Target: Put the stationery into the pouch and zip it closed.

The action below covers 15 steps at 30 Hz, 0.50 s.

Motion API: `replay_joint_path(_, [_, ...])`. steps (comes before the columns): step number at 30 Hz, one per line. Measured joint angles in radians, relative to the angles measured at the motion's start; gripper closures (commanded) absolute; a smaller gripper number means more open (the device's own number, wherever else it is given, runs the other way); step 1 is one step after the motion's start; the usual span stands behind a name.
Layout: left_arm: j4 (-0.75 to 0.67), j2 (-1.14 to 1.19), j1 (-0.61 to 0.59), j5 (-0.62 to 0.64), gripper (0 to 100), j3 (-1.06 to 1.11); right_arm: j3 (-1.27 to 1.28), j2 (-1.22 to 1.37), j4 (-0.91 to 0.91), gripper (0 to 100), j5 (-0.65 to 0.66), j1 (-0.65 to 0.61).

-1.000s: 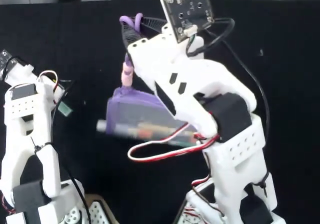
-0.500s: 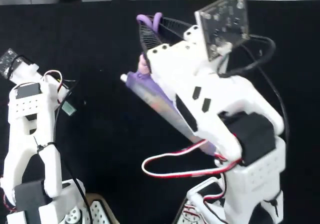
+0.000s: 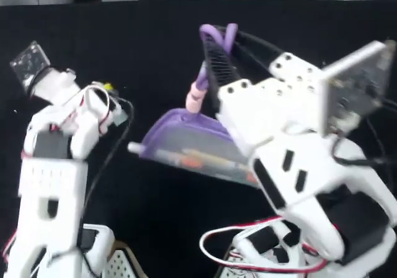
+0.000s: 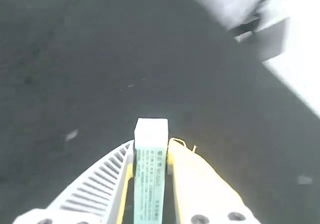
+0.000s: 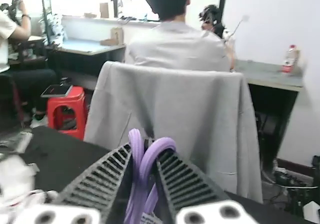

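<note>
Loading seems in hand: the right gripper [image 5: 145,153] clamps the loop [image 5: 141,143] of the translucent purple zip pouch [image 3: 186,143] hanging above the black table [image 3: 124,42], and the left gripper [image 4: 151,144] pinches a green-sleeved white eraser [image 4: 150,171], which next needs aligning with the pouch mouth.
</note>
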Motion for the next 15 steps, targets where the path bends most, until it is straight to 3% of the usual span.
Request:
replay_joint_path(6, [-0.009, -0.334, 0.138, 0.048, 96, 0.051, 0.000, -0.044, 0.000, 98.7, 0.000, 0.087])
replay_joint_path(15, [-0.290, -0.667, 0.238, 0.061, 96, 0.391, -0.002, -0.058, 0.000, 98.7, 0.000, 0.095])
